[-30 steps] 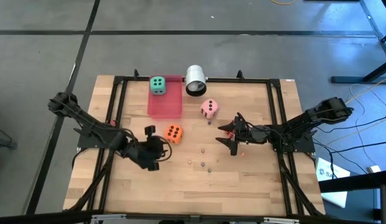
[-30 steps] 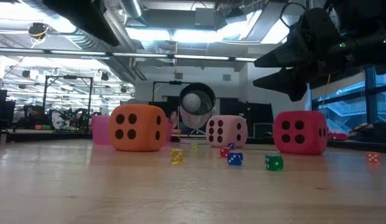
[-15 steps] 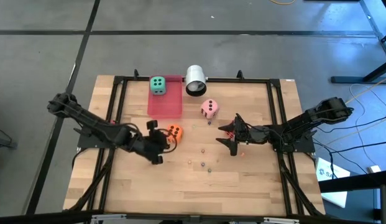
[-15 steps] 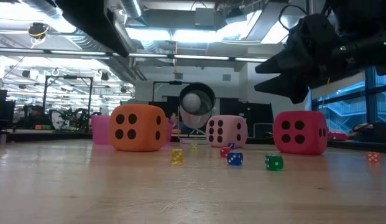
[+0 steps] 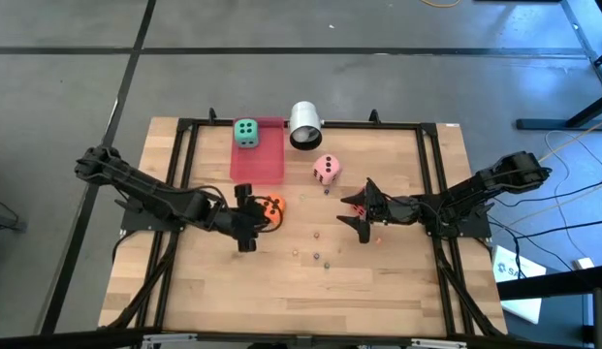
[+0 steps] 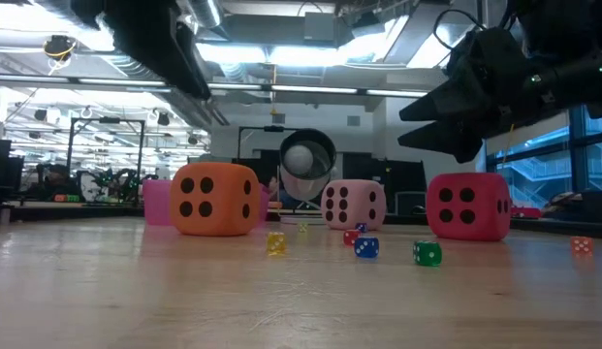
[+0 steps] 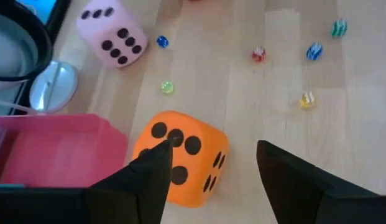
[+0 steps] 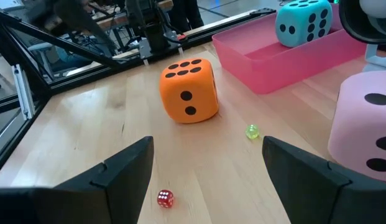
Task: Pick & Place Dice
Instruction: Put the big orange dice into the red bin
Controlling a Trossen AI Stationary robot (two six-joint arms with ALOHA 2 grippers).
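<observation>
The orange die [image 5: 272, 206] rests on the wooden table, just off the near edge of the pink tray [image 5: 262, 165]. My left gripper [image 5: 248, 218] stands open close to the die's left side. In the left wrist view the die [image 7: 180, 155] lies ahead of the open fingers [image 7: 214, 149], partly behind one fingertip. The green die [image 5: 246, 133] sits in the tray. Right of the tray, the pink die [image 5: 327, 169] rests on the table. My right gripper [image 5: 364, 210] hangs open above the red die [image 6: 467, 206], which it mostly hides from above.
A white cylinder [image 5: 304, 124] is held up on a stand at the far edge, beside the tray. Several tiny dice [image 5: 318, 256] are scattered on the wood between the two grippers. A black frame [image 5: 184, 126] runs round the table top.
My left gripper has swung toward the table's right and far side, up to the orange die, and its fingers now stand wider apart. The dice have not moved. My right arm has kept still.
</observation>
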